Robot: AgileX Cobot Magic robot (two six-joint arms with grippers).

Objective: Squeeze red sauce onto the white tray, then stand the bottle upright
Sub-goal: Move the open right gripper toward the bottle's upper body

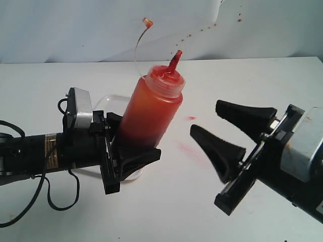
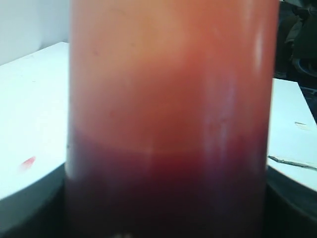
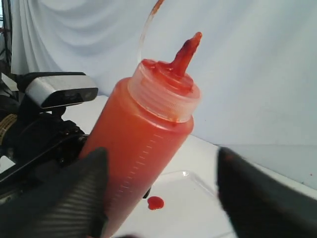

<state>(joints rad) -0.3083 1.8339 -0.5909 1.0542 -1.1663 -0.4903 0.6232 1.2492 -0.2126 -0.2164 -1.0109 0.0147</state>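
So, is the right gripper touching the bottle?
Apart. The exterior view shows bare table between the open fingers of the right gripper and the bottle.

My left gripper comes in flat from the left side. Its jaws hug the bottle low down. My right gripper tips up from the right side, with its jaws wide apart.

Tilted bottle, clamped by left gripper, blocks left-centre; cap strap arcs above. Gap toward wide-spread right gripper free over table.
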